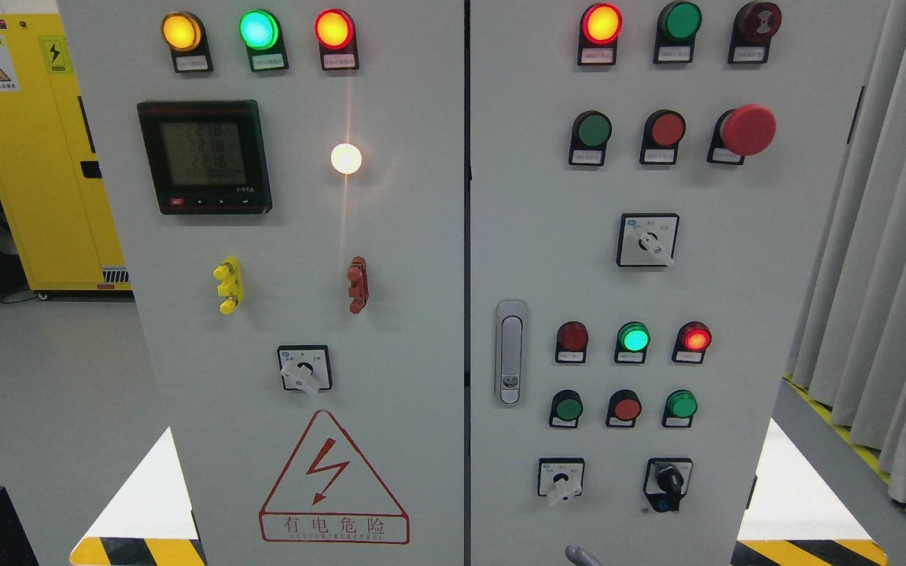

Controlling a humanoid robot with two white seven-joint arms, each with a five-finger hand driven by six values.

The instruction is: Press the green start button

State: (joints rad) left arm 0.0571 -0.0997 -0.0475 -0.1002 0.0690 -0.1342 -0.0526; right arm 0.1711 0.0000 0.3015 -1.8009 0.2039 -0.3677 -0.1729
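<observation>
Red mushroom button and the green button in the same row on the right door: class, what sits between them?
In the head view, a flat red button sits between the green button and the red mushroom button.

Looks like an industrial electrical room or training lab: a grey control cabinet full of indicator lamps and switches, a yellow safety cabinet behind, hazard-striped floor tape.

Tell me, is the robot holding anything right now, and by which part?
Nothing is held in view. Neither hand shows; only a grey tip pokes in at the bottom edge, clear of the control panel.
</observation>
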